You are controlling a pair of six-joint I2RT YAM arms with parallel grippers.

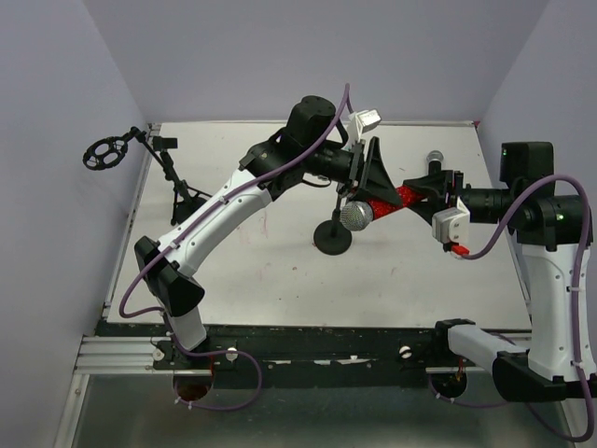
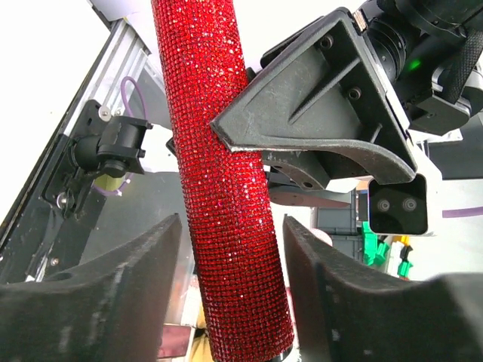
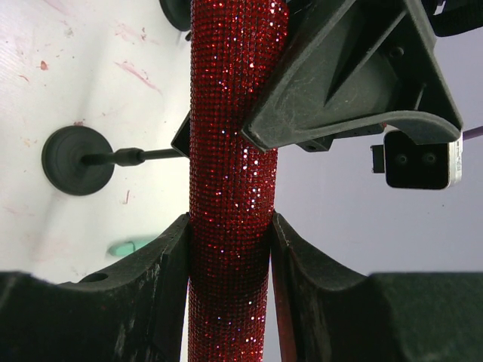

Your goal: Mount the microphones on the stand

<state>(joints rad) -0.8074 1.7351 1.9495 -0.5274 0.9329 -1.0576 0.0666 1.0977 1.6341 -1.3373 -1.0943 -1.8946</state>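
Observation:
The red microphone (image 1: pixel 396 198), its silver mesh head (image 1: pixel 355 216) pointing left and down, hangs in the air above the small stand's round base (image 1: pixel 333 241). My right gripper (image 1: pixel 422 192) is shut on its glittery red body (image 3: pixel 230 151). My left gripper (image 1: pixel 373 179) straddles the same body (image 2: pixel 226 188), open, with a gap on each side. The black microphone (image 1: pixel 435 161) lies on the table behind the grippers. A bit of the mint-green microphone (image 3: pixel 132 246) shows on the table in the right wrist view. The stand's base (image 3: pixel 75 160) and rod also show there.
A second black stand (image 1: pixel 177 187) with a ring-shaped holder (image 1: pixel 104 152) stands at the table's far left edge. Grey walls close in the white table (image 1: pixel 261 271) on three sides. A black rail (image 1: pixel 308 341) runs along the near edge.

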